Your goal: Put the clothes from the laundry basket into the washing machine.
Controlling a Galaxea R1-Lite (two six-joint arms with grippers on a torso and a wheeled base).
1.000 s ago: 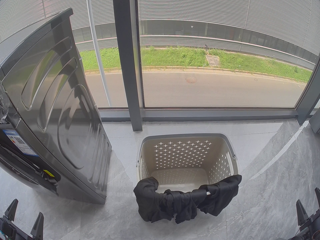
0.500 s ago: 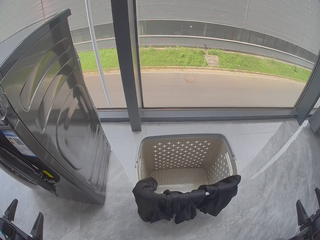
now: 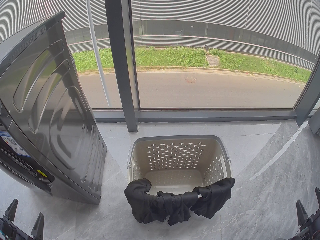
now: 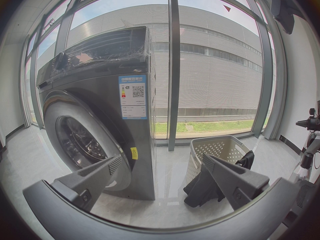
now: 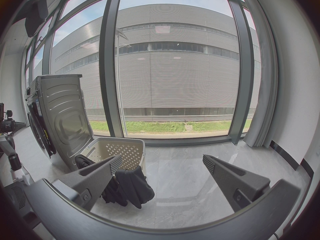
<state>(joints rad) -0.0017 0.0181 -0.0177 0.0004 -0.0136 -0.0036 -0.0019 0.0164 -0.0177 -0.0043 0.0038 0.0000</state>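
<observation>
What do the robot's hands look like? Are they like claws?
A bit! The left gripper and right gripper look the same: dark grey, each with two pointy wedge-shaped fingers on a curved bar. The tips carry a patch of tiny bumps, and each finger has a small round screw hole.

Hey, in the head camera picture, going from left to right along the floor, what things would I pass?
Washing machine → laundry basket, with the black clothes draped over its near rim → right gripper at the lower edge.
</observation>
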